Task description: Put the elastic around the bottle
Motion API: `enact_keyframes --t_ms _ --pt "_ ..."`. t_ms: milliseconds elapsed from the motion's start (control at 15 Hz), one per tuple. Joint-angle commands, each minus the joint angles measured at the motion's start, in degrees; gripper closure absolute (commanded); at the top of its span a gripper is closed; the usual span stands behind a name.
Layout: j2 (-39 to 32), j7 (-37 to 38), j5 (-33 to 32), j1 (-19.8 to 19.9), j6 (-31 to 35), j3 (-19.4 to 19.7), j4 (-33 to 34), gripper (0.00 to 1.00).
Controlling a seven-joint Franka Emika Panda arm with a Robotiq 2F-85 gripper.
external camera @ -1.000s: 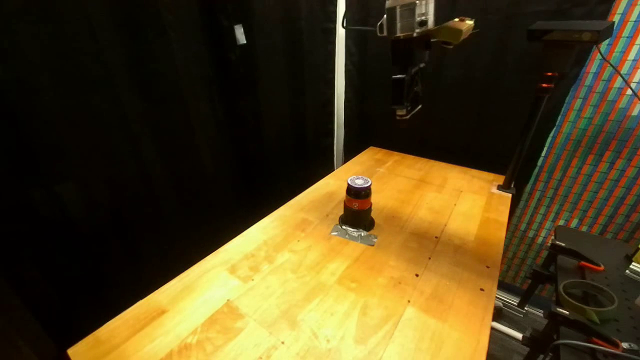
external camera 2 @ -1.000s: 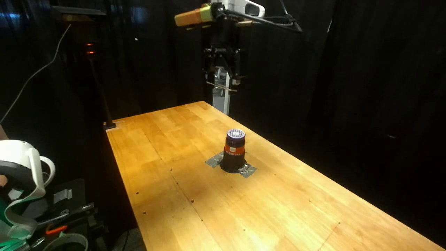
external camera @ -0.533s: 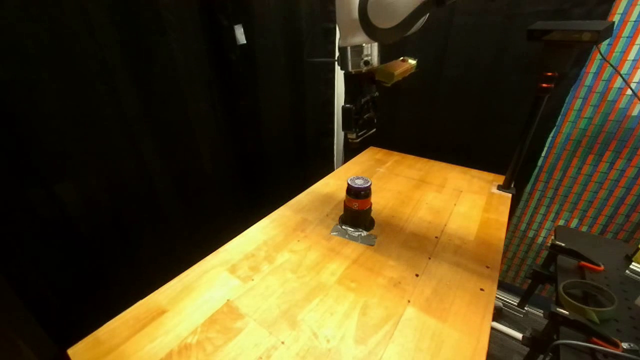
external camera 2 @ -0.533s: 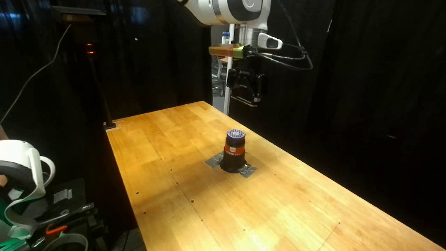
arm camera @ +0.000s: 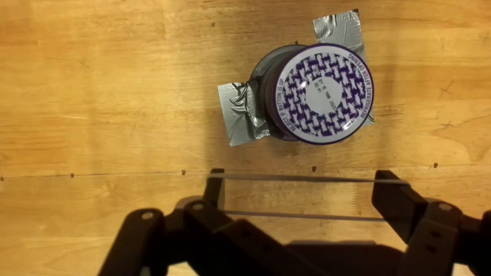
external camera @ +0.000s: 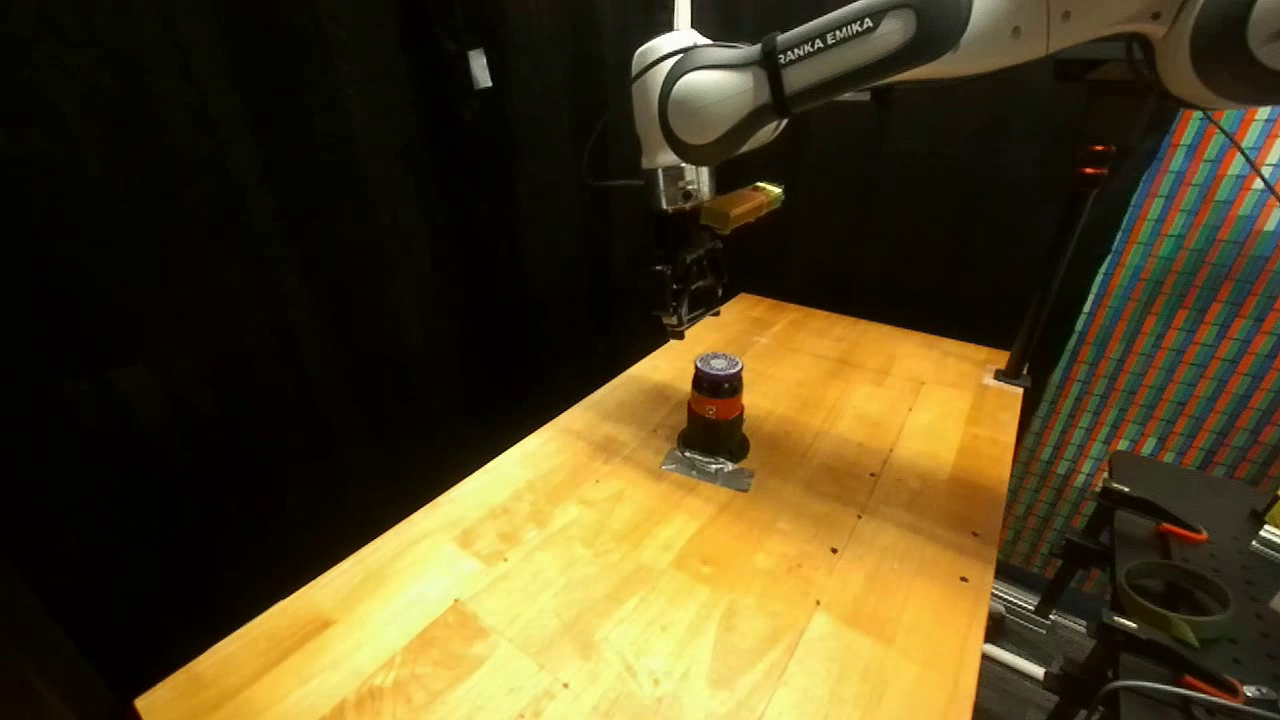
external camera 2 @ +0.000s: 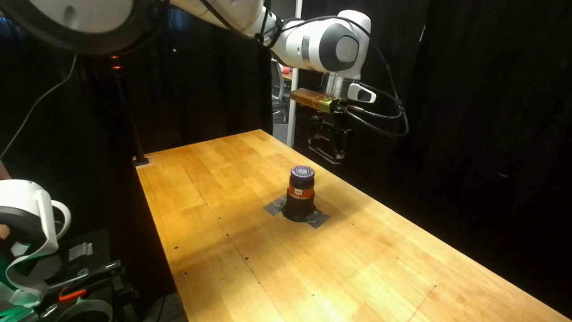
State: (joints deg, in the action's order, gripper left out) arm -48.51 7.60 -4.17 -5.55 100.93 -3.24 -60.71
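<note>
The bottle stands upright on the wooden table in both exterior views, dark with an orange-red band. Its purple and white patterned lid faces me in the wrist view. My gripper is open, with a thin pale elastic stretched around its two fingertips as two parallel strands. In the wrist view the lid lies just beyond the fingertips, above the upper strand. The gripper also hangs above table height beside the bottle in both exterior views. Bottle and elastic are apart.
The bottle sits in a black round base, held to the table by silver tape. A black post with a sensor bar stands at a table corner. A side cart holds a tape roll.
My gripper has come down, moving left in an exterior view and right in an exterior view, with the elastic still stretched on its fingertips. More of the arm shows. The bottle has not moved.
</note>
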Motion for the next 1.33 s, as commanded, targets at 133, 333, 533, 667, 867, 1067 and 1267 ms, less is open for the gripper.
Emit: enact_keyframes --t_ms 133,333,533,667,867,1067,1267 --pt "-10.93 0.09 4.85 1.13 -10.05 0.40 15.40 0.00" --pt "-13.36 0.24 5.63 1.74 -11.75 0.56 17.31 0.00" --pt "-14.35 0.44 5.82 2.39 -11.84 -0.38 17.29 0.00" --pt "-14.08 0.20 5.83 2.04 -11.31 -0.65 16.36 0.00" --pt "-12.60 -0.35 6.10 1.79 -11.54 -1.98 14.67 0.00" --pt "-11.41 0.20 6.38 2.04 -13.55 -3.06 13.54 0.00" --pt "-11.08 0.03 4.44 1.56 -8.98 -2.16 13.26 0.00"
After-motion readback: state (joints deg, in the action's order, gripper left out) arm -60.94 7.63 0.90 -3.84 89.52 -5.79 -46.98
